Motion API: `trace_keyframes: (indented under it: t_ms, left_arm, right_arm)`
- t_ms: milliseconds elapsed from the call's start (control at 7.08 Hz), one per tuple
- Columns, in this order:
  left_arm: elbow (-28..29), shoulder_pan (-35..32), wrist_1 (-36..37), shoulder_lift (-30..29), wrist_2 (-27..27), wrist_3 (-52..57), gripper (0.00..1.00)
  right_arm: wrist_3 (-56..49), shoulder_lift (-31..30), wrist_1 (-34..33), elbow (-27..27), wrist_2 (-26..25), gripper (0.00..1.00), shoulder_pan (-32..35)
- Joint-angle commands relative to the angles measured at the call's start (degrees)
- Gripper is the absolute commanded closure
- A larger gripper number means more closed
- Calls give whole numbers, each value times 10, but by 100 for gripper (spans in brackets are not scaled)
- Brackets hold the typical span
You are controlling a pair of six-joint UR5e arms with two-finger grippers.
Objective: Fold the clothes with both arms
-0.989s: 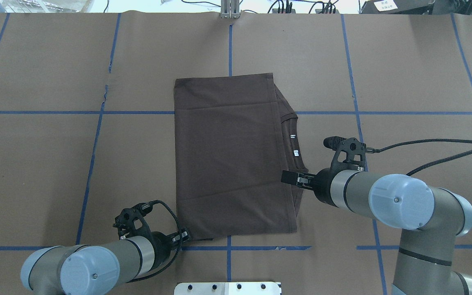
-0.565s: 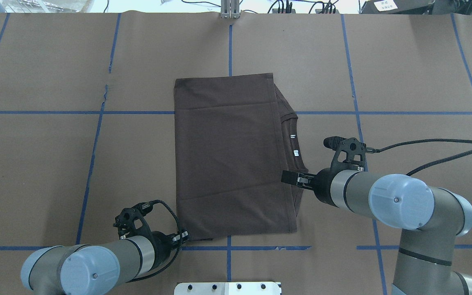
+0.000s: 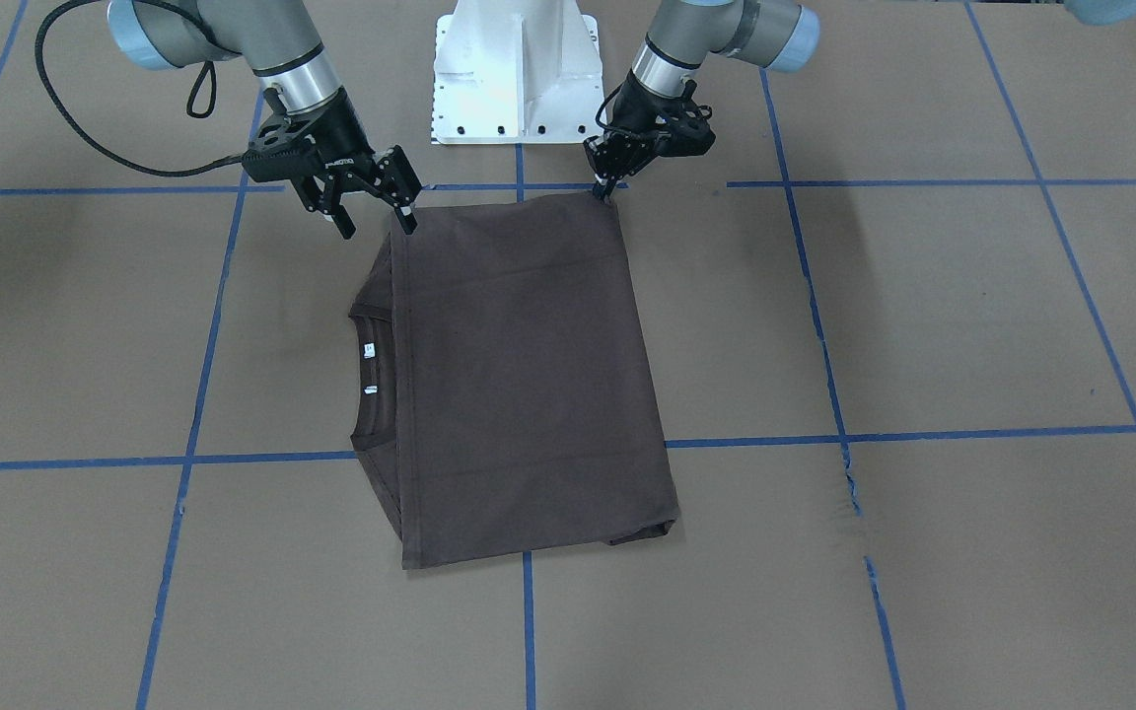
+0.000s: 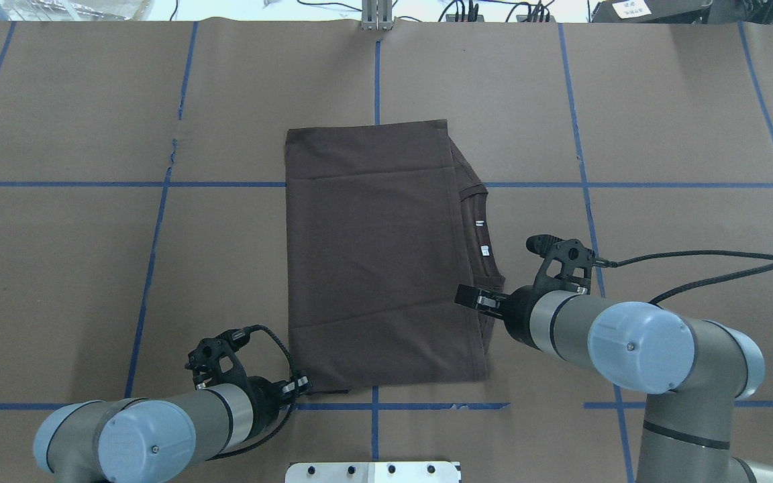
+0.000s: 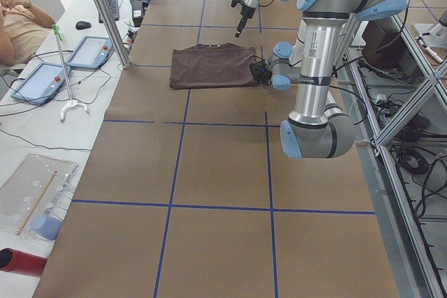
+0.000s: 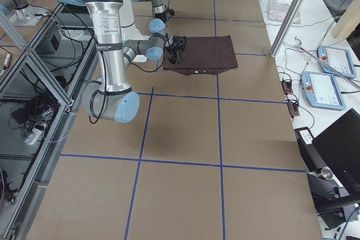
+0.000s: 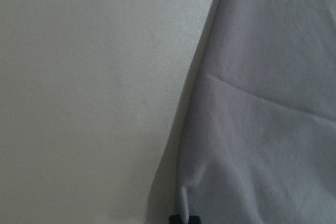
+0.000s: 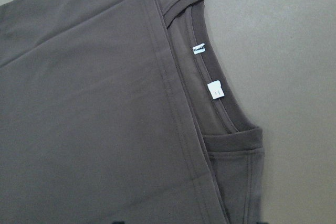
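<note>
The dark brown T-shirt (image 4: 380, 255) lies folded flat at the table's middle, its ribbed collar and white neck tags (image 8: 215, 90) showing along its right edge. My left gripper (image 4: 302, 384) sits low at the shirt's near left corner and is shut on that corner; in the front view its fingertips (image 3: 608, 191) pinch the cloth, which puckers in the left wrist view (image 7: 184, 203). My right gripper (image 3: 376, 219) hangs open over the shirt's near right corner (image 4: 461, 296), with nothing between its fingers.
The white pedestal base plate (image 4: 373, 471) stands just in front of the shirt's near edge. Blue tape lines cross the brown paper, which has a small tear (image 4: 173, 147). A black cable (image 4: 695, 258) trails from the right wrist. A person (image 5: 21, 22) and tablets (image 5: 89, 52) are beyond the far edge.
The right arm has shifted slightly nearer the robot and a little left, its gripper staying open. The left gripper and the shirt have not moved.
</note>
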Motion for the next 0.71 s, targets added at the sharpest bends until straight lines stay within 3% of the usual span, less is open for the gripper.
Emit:
trace_keyframes:
  t_ms: [0,141,283,565]
  left_arm:
    - [-1,-4,0,-2,0,25,100]
    - [-2,-4,0,-3,-1,26,100]
    - [-1,-5,0,-3,0,25,100]
    - [-3,-4,0,-4,0,25,100]
  right_arm:
    - [101,57,-113,0,-42,31,-49]
    - [153,96,-202,3,-53,31,-72]
    - [173,99,-241,1,-55,29,-100]
    - [173,96,-246,-13,-57,30,-107]
